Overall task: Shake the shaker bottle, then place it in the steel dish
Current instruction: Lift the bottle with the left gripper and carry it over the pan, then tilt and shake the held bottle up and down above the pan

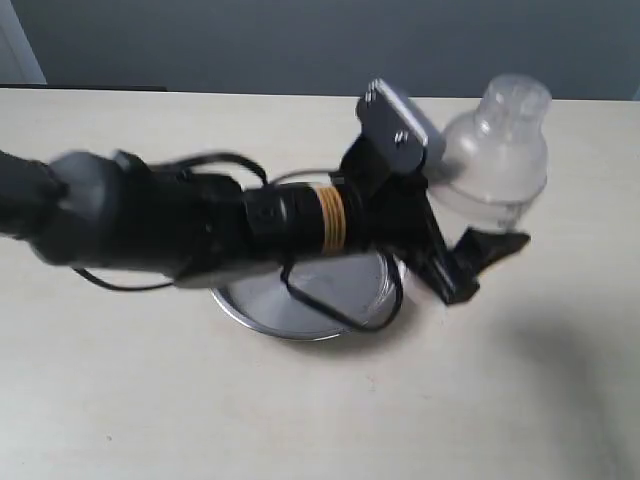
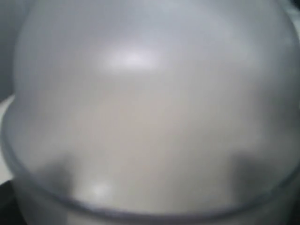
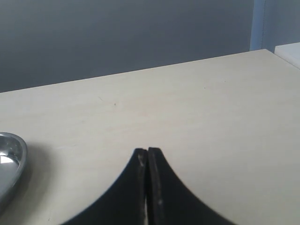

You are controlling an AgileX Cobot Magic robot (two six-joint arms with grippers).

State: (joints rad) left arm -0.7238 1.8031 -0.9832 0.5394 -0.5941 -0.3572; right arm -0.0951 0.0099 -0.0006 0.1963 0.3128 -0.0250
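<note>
Right of the steel dish (image 1: 262, 306), the left pincer (image 1: 487, 262) is clamped on the shaker bottle (image 1: 497, 150), whose domed top and cap tilt a little. The pincer hides the bottle's base, so contact with the counter (image 1: 150, 400) cannot be judged. Up close, the frosted bottle (image 2: 150, 117) fills the left wrist view. The right pincer (image 3: 147, 152) is clenched on nothing above the counter, near the dish (image 3: 9, 157).

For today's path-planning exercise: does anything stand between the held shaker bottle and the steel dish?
No separate object shows. The shaker bottle is in the left gripper beside the steel dish, whose visible floor is bare; the left arm and its cable cross over it, hiding part.
</note>
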